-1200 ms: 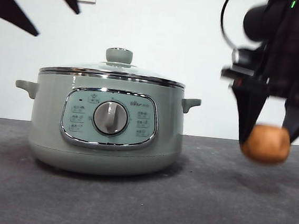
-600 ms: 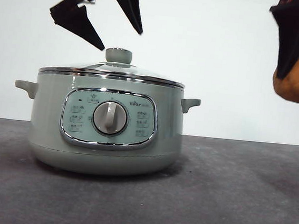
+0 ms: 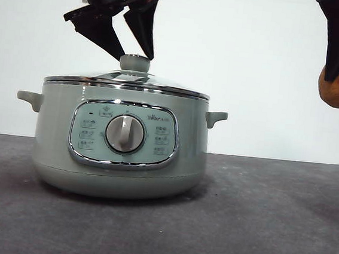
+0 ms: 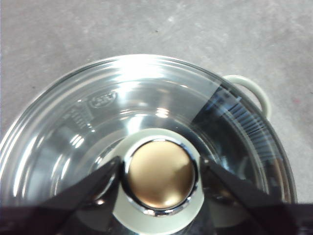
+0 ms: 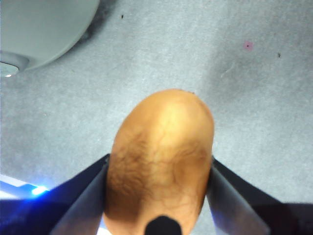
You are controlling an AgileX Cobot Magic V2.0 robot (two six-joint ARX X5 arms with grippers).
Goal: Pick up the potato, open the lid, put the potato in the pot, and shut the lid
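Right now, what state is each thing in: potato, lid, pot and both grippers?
potato: held in the air, off to the pot's side.
lid: still closed on the pot.
pot: standing on the table, covered.
right gripper: shut on the potato.
left gripper: open, jaws either side of the lid's knob.

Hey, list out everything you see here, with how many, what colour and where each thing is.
pot: one, pale sage green, standing on the table, left of centre in the front view.
lid: one, clear glass with a chrome rim and green knob, closed on the pot.
potato: one, orange-brown, held in the air, off to the pot's side.
table: one, dark grey.
wall: one, white, behind the table.
left end effector: one, black, open, jaws either side of the lid's knob.
right end effector: one, black, shut on the potato.
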